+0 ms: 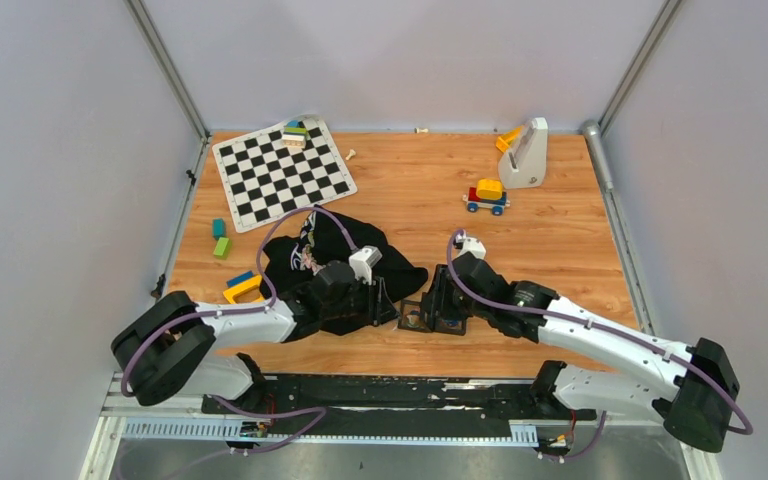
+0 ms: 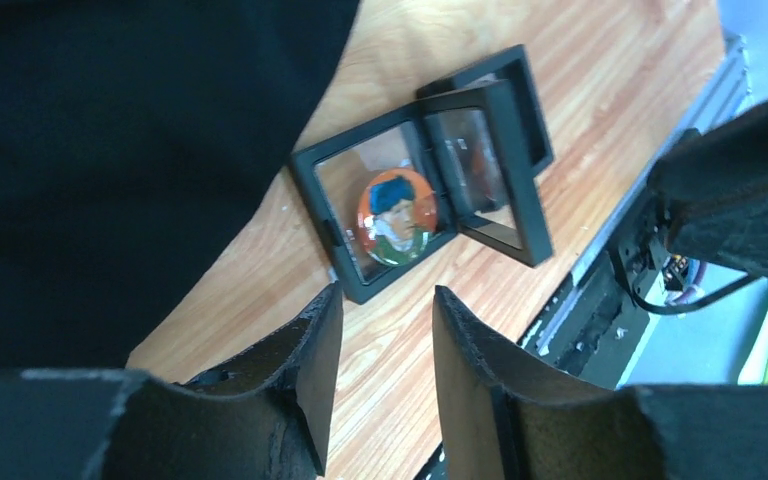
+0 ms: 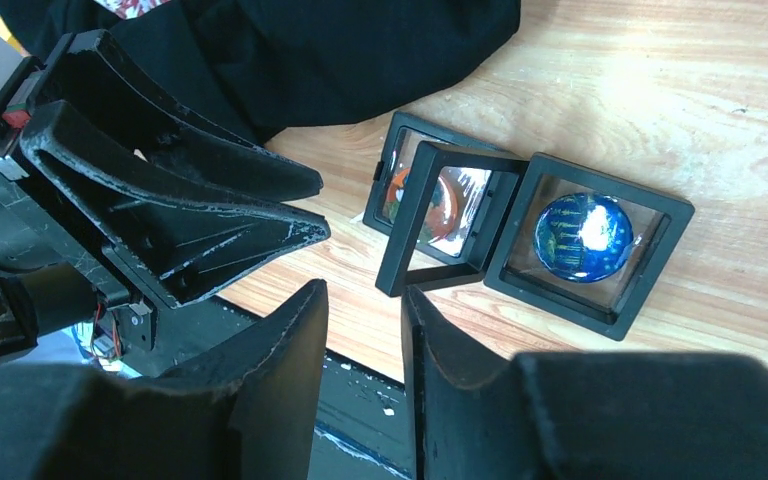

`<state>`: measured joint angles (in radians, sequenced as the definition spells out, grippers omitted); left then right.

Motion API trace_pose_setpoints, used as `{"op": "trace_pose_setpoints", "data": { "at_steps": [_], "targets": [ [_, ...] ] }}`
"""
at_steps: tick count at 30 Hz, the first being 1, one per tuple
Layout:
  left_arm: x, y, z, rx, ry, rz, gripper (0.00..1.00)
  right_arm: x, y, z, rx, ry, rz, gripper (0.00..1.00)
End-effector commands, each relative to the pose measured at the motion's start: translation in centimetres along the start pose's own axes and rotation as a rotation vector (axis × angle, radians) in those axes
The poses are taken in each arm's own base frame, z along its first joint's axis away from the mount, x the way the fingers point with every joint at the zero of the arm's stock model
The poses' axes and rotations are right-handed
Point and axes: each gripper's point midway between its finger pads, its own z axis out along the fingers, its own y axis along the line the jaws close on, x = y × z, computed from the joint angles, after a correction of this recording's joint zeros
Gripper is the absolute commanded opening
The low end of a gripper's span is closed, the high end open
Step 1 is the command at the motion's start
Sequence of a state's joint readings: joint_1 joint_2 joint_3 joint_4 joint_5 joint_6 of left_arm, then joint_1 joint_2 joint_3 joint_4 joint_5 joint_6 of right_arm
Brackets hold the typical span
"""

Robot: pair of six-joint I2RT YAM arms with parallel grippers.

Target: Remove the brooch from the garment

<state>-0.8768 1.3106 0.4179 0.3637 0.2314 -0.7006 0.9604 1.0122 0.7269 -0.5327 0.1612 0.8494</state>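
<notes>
The black garment [image 1: 325, 255] lies crumpled at the front left of the table and also shows in the right wrist view [image 3: 340, 50]. The brooch [image 3: 582, 237], a small round blue disc, lies in a black square frame tray [image 3: 660, 215] on the wood, apart from the garment. Beside it a second tray [image 2: 325, 205] with its lid [image 2: 485, 170] raised holds a round orange and blue portrait badge [image 2: 397, 217]. My left gripper [image 2: 385, 295] is open and empty, just short of the badge tray. My right gripper [image 3: 362, 295] is open and empty, near the raised lid.
A chessboard [image 1: 282, 172] with stacked blocks lies at the back left. A toy car [image 1: 487, 196] and a white wedge-shaped object [image 1: 526, 152] stand at the back right. Coloured blocks [image 1: 220, 238] lie left of the garment. The table's front edge and rail [image 1: 390, 390] are just in front of the trays.
</notes>
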Motion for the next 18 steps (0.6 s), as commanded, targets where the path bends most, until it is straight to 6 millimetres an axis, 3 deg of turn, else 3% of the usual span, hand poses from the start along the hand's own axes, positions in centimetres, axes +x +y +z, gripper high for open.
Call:
{"op": "trace_pose_setpoints", "data": {
  "at_steps": [1, 10, 18],
  "targets": [
    [-0.2, 1.8, 0.5, -0.11, 0.014, -0.146, 0.44, -0.9, 0.6, 1.1, -0.003, -0.035, 0.062, 0.33],
    [2.2, 2.6, 2.0, -0.077, 0.12, -0.186, 0.29, -0.1, -0.2, 2.9, 0.046, -0.005, 0.064, 0.25],
    [2.9, 2.9, 2.8, -0.068, 0.164, -0.182, 0.07, 0.6, -1.1, 4.0, 0.091, 0.013, 0.056, 0.17]
  ]
}}
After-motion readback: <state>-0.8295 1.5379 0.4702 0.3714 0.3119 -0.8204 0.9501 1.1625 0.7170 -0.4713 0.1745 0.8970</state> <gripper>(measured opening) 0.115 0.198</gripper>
